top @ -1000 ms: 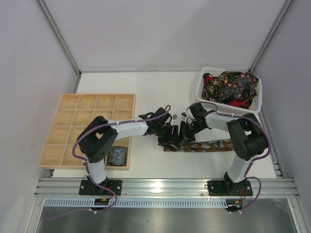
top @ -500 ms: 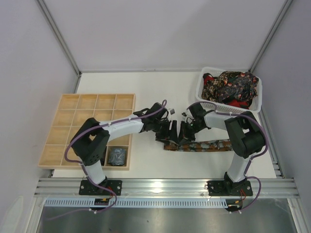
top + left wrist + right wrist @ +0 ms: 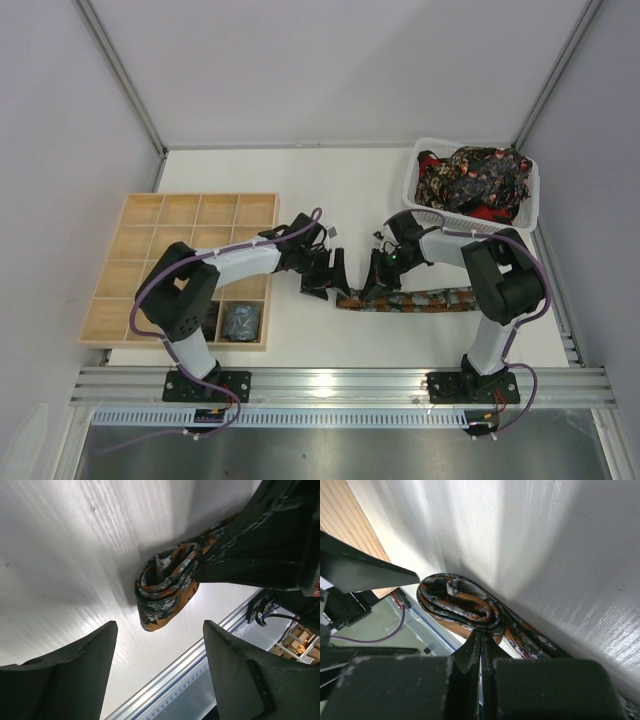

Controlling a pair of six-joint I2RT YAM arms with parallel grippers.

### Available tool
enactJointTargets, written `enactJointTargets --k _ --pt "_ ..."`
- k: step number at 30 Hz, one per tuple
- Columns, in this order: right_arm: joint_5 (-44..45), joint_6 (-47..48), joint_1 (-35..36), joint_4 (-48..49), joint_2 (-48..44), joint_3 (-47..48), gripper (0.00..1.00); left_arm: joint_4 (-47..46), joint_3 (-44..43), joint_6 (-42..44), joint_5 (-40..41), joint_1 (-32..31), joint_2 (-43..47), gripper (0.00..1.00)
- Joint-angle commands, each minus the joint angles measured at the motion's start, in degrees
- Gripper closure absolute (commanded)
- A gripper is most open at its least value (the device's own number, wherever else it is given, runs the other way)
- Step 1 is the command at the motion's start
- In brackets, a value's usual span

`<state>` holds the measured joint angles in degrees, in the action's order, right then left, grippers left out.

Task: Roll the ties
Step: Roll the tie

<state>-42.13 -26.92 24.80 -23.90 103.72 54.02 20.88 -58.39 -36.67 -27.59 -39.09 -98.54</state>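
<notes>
tie (image 3: 435,299) flat along the near edge, right of centre, long axis left-right, coil (image 3: 165,587) at its left end. right gripper (image 3: 481,636) pinched on the coil (tips together); left gripper (image 3: 158,630) spread, just left, facing it.

White tabletop (image 3: 340,180), matte, bounded by pale grey walls (image 3: 340,70) at far, left and right. Pale wooden grid tray (image 3: 200,196) lies flat at the left, four compartments wide, its near edge close to the table's near edge. White plastic mesh basket (image 3: 412,185) sits at the far right corner, upright, well apart from the tray. Ribbed aluminium rail (image 3: 340,385) runs along the near edge; beyond it, nearer still, a grey metal sheet (image 3: 330,450).
</notes>
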Motion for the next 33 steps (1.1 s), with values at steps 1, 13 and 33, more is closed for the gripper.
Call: enactJointTargets --k 1,13,33 --pt "4.07 0.99 0.16 2.10 1.22 -0.75 1.00 -3.13 1.08 -1.30 0.00 0.15 -0.15 0.25" --pt "4.34 1.52 0.16 1.84 2.10 -0.49 1.00 -12.27 1.70 -2.53 -6.76 0.07 -6.05 0.50" --pt "3.99 -5.25 7.28 5.35 2.89 3.46 1.00 5.13 -1.72 0.10 -1.93 0.07 4.32 0.98"
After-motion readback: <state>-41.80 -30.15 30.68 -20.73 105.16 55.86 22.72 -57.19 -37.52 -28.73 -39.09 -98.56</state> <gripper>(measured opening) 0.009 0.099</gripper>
